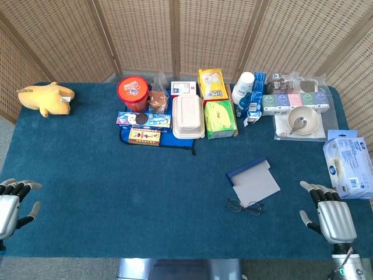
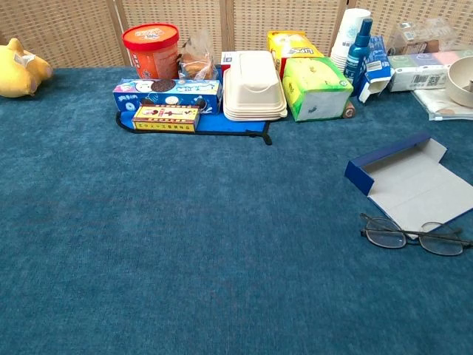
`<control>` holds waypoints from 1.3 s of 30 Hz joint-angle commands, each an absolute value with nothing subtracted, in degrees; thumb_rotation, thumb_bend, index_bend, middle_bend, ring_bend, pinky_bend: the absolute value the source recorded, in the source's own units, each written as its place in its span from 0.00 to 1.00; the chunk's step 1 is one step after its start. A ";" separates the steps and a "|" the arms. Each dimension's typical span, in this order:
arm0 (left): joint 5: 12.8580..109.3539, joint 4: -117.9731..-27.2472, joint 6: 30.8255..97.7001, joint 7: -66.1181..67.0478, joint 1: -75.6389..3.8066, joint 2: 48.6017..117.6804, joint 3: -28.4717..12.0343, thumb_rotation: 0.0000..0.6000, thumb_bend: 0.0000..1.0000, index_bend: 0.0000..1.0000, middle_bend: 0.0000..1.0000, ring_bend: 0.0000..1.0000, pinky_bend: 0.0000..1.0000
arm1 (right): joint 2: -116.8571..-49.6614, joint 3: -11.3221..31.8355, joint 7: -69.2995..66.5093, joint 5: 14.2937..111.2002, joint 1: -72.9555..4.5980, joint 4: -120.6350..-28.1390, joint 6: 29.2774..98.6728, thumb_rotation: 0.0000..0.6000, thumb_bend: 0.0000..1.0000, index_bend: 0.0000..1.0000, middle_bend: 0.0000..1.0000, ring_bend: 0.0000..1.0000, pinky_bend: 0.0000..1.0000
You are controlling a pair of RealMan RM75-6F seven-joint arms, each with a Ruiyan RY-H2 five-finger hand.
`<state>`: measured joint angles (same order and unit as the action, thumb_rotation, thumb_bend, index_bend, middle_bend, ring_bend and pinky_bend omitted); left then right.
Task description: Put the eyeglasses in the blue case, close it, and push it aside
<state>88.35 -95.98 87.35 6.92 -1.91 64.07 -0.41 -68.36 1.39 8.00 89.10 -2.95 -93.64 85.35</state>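
The eyeglasses lie folded open on the blue cloth, touching the near edge of the opened blue case. Both hands are released and empty, right hand nearest, left hand well apart. Judgement: pinch the frame at the bridge, not the lenses; no label is legible with certainty.

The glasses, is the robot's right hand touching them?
Apart. Head view shows bare blue carpet between the right hand and the eyeglasses.
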 commanded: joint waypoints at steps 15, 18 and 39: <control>89.83 -98.67 90.44 4.52 -1.20 61.97 -0.96 1.00 0.35 0.34 0.36 0.30 0.21 | -69.39 -1.01 4.44 93.65 -3.90 -92.77 84.31 1.00 0.32 0.20 0.28 0.24 0.29; 90.11 -99.50 90.51 3.48 -1.43 61.06 -1.22 1.00 0.35 0.34 0.36 0.30 0.21 | -69.54 -1.65 4.38 94.73 -4.65 -93.23 83.08 1.00 0.31 0.21 0.28 0.24 0.29; 89.81 -100.02 90.22 -0.26 -1.97 58.79 -1.78 1.00 0.35 0.34 0.35 0.30 0.22 | -76.90 -0.77 13.40 93.51 -11.22 -93.52 72.89 1.00 0.30 0.22 0.25 0.24 0.30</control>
<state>89.94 -100.14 90.15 -0.14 -2.06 58.74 -1.80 -76.52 -0.95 12.96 93.90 -10.97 -93.73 73.21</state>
